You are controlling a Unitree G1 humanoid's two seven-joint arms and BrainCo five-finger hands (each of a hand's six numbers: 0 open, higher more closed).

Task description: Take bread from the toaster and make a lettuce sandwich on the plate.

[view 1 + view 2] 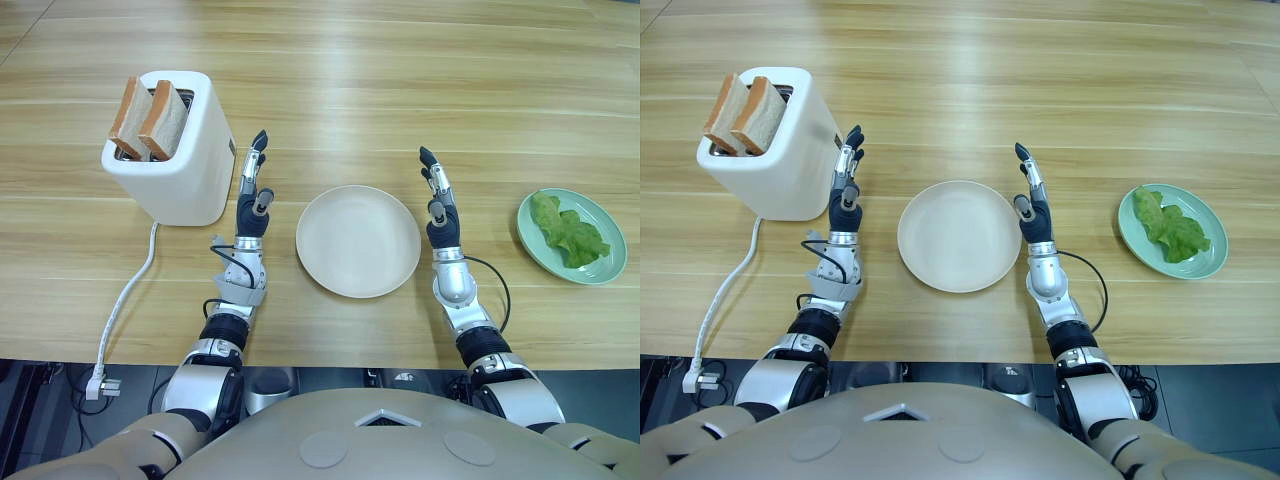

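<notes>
Plate (358,240) lies on the table (400,80); left hand (252,195) just left of it, right hand (438,200) just right, both with fingers straight, holding nothing; toaster (185,170) with two bread (150,120) slices upright farther left; lettuce (568,228) on a green dish (545,258) well right.

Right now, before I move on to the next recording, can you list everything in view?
toaster: one, white, far left of the table
bread slices: two, brown-crusted, standing in the toaster's slots
power cord: one, white, running from the toaster over the table's near edge
beige plate: one, round, centre, between the hands
green plate: one, pale green, far right
lettuce leaf: one, green, lying on the green plate
wooden table: one, light brown, under everything
left hand: open, between the toaster and the beige plate
right hand: open, between the two plates
</notes>
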